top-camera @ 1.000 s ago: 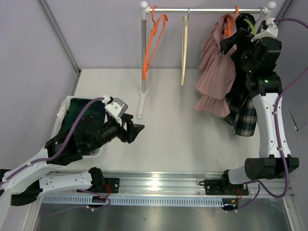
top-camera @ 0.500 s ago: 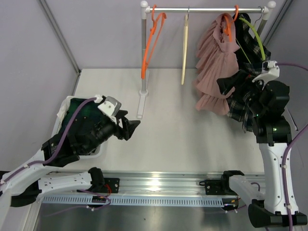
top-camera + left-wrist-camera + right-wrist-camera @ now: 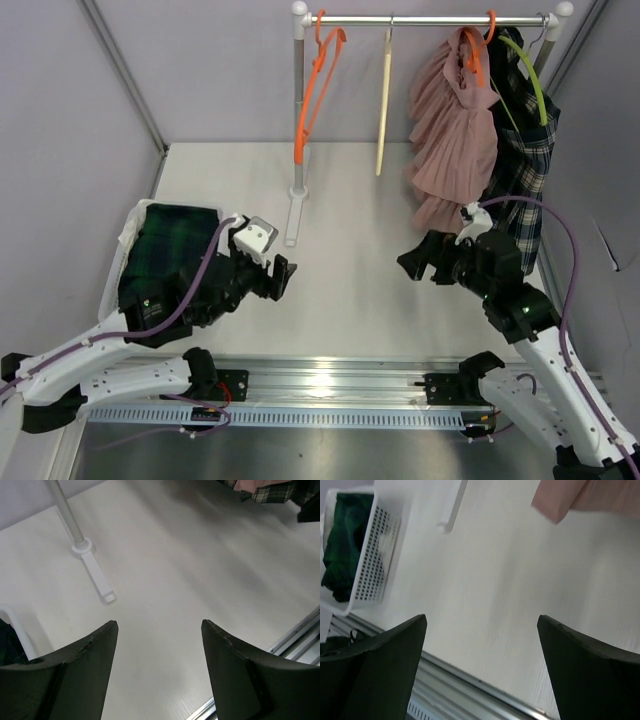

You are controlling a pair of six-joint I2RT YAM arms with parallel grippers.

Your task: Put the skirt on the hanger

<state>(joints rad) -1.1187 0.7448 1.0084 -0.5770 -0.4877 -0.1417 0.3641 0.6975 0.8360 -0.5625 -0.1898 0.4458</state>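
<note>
At the 1 o'clock corner of the desk [image 3: 350,200], the dark tartan fabric skirt [image 3: 522,165] hangs on a lime-green plastic hanger [image 3: 526,62] from the metal rail [image 3: 430,19]. Its long axis is vertical with the hem down, and it touches a pink pleated skirt [image 3: 450,130]. The right pincer [image 3: 412,262] is spread wide and empty. It is well above the desk at 4 o'clock, apart from both garments, pointing toward 9 o'clock with its arm folded. The left pincer [image 3: 283,276] is also wide and empty. It points toward 3 o'clock beside a white mesh basket [image 3: 128,235] of dark green cloth [image 3: 165,245].
</note>
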